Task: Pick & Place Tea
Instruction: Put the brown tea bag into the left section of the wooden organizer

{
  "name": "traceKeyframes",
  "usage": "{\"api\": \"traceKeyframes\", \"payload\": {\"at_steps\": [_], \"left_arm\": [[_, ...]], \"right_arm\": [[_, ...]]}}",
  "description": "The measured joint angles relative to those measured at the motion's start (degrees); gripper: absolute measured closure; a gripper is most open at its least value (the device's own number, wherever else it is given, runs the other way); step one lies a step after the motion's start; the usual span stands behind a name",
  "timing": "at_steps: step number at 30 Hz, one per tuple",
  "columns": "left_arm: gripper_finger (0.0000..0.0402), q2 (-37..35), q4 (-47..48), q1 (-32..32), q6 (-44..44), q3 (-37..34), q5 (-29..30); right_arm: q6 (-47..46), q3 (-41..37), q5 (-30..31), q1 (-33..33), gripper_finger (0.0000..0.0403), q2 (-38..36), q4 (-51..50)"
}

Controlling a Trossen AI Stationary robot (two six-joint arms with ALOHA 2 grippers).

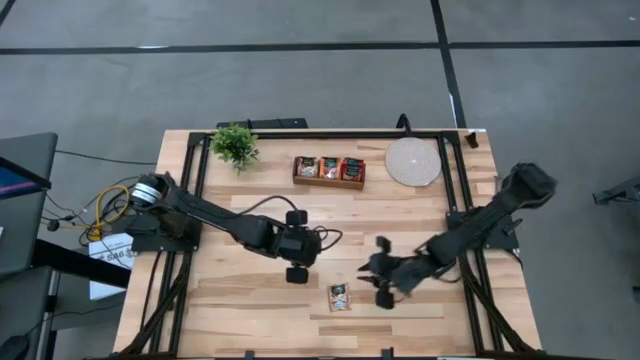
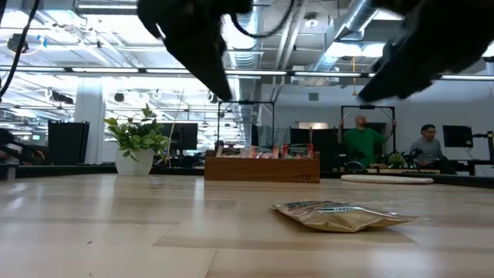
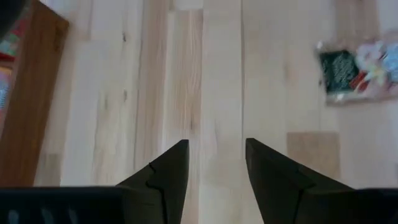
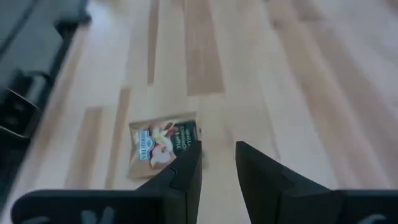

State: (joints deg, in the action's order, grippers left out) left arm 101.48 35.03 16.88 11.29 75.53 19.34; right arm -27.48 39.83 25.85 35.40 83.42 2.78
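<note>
Right gripper: poised over the near-centre of the table, fingers parted by a narrow gap, nothing held between them. In its own wrist view the gap sits over bare wood.

Tea sachet: one loose, pale gold packet lying flat on the boards, just beside the right gripper on its left-arm side and slightly nearer the table's front edge; not touching the fingers. Slightly oblong; in the high view the long axis runs roughly front to back, the dark band at the end toward the tray. Same sachet in the right wrist view, printed face up, close beside one fingertip. From the low view it lies slightly puffed.

Left gripper: farther off, across the sachet from the right gripper, near mid-table; fingers moderately spread, empty, over bare wood. The sachet shows at the edge of its wrist view.

Wooden tray: well beyond both grippers, at the back of the table, three compartments holding sachets of differing colours.

Round pale disc: beside the tray.

Small potted plant: beside the tray, on the left-arm side.
</note>
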Motion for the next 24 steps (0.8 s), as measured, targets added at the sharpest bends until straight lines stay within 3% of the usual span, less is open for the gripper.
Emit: {"api": "traceKeyframes", "payload": {"at_steps": [4, 10, 13, 24], "left_arm": [[0.025, -4.5, 0.6, 0.4, 1.2, -2.4, 0.5], [0.025, -12.8, -3.5, 1.8, 7.9, -12.2, 3.6], [0.025, -16.4, -6.3, 3.1, 9.5, -17.2, 3.5], [0.025, -23.1, -9.3, 5.5, 15.0, -27.2, 7.9]], "right_arm": [[2.5, 5.9, -4.7, -1.9, 0.0313, 9.8, -1.3], [2.6, 14.3, -9.1, -3.8, 0.0313, 18.6, -10.4], [2.7, 17.7, -10.7, -4.5, 0.0313, 20.7, -15.0], [1.0, 22.8, -17.0, -5.0, 0.0313, 23.7, -13.9]]}}
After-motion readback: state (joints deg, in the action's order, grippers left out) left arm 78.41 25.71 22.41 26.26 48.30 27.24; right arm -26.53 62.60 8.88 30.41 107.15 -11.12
